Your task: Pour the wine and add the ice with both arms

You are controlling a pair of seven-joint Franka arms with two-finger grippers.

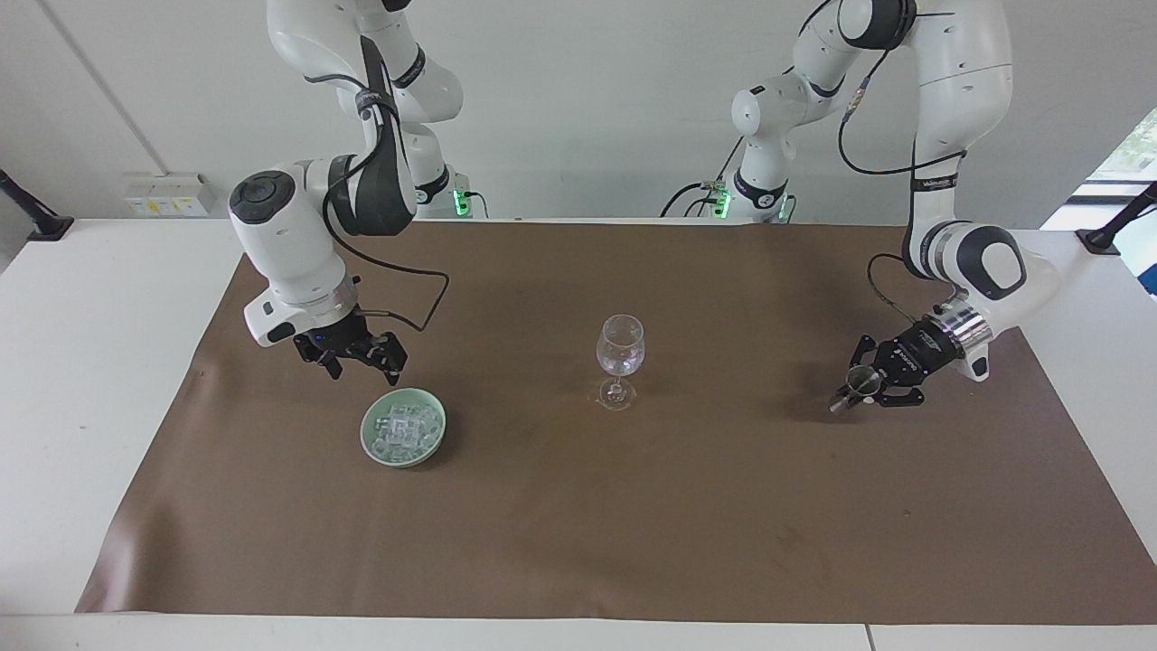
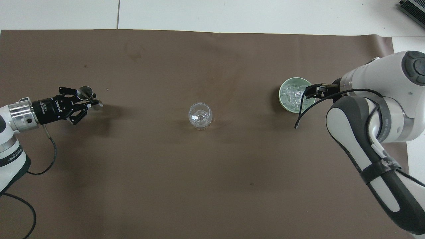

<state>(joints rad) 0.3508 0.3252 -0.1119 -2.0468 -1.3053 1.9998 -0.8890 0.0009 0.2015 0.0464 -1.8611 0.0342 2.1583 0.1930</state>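
A clear wine glass stands upright mid-cloth and looks empty. Toward the right arm's end, a pale green dish holds the ice, a heap of clear cubes. My right gripper hangs open and empty, low over the cloth at the dish's rim. In the overhead view that arm covers part of the dish. At the left arm's end, my left gripper is shut on a small tilted metal jigger, low over the cloth. Wine is out of view.
A brown cloth covers most of the white table. The arms' bases stand at the table's edge. A black cable trails from the left wrist.
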